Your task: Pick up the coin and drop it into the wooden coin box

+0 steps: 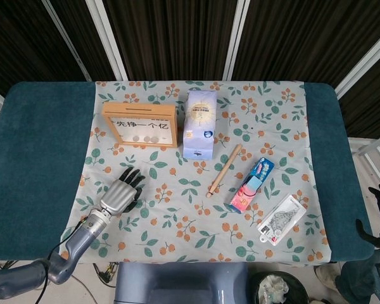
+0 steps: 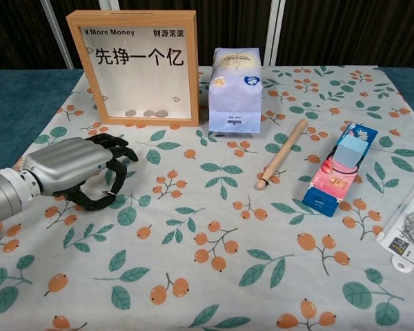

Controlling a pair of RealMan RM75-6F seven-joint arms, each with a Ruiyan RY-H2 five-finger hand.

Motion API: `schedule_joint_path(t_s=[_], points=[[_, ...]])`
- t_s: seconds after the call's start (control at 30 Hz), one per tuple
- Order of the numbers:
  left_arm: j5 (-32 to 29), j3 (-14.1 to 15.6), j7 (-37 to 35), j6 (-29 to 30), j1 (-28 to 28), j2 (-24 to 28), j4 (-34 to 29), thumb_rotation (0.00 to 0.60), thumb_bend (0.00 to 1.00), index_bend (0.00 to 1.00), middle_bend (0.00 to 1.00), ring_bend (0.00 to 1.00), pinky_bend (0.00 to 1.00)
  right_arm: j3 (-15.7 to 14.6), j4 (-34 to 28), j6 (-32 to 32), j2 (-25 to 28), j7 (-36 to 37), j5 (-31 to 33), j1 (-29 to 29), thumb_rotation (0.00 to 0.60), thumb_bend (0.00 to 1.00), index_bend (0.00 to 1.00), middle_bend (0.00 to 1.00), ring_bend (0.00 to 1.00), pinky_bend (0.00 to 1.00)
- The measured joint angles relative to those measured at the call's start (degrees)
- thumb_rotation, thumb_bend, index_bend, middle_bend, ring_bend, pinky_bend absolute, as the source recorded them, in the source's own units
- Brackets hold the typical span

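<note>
— Where is the left hand [image 2: 72, 169] seen?
— Fingers [image 2: 117, 155] curled narrow above the floral tabletop [image 2: 214, 234], before the wooden-framed coin box [image 2: 134, 65].
— The coin?
— Just visible, between thumb and fingertip.

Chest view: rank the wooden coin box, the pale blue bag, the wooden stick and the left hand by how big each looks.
1. Wooden coin box
2. Left hand, though nearness to the camera enlarges it
3. Pale blue bag, about equal to the hand, so that order is unsure
4. Wooden stick

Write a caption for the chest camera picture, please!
Left hand curls its fingers over the flowery tablecloth before the wooden coin box.
</note>
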Motion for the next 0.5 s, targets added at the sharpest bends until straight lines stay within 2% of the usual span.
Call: schedule_joint_path(t_s=[0.13, 0.33, 0.5], points=[[-0.12, -0.32, -0.27, 0.29, 0.05, 0.19, -0.41, 0.600, 0.46, 0.66, 0.17, 0.00, 0.00, -0.03, -0.04, -0.06, 0.03, 0.08, 0.00, 0.00, 0.600, 0.44, 0.15, 0.07, 0.01, 0.00], [-0.82, -1.19, -0.35, -0.27, -0.40, 1.27, -2.40, 0.600, 0.49, 0.68, 0.18, 0.00, 0.00, -0.02, -0.09, -0.07, 0.06, 0.12, 0.06, -0.01, 0.600, 0.44, 0.15, 0.07, 0.01, 0.00], [-2.49, -3.45, -0.20, -1.40, -1.54, 4.50, -8.57, 0.600, 0.51, 0.69, 0.18, 0.00, 0.00, -0.08, -0.16, -0.20, 0.06, 0.10, 0.07, 0.03, 0.600, 0.44, 0.15, 0.07, 0.01, 0.00]])
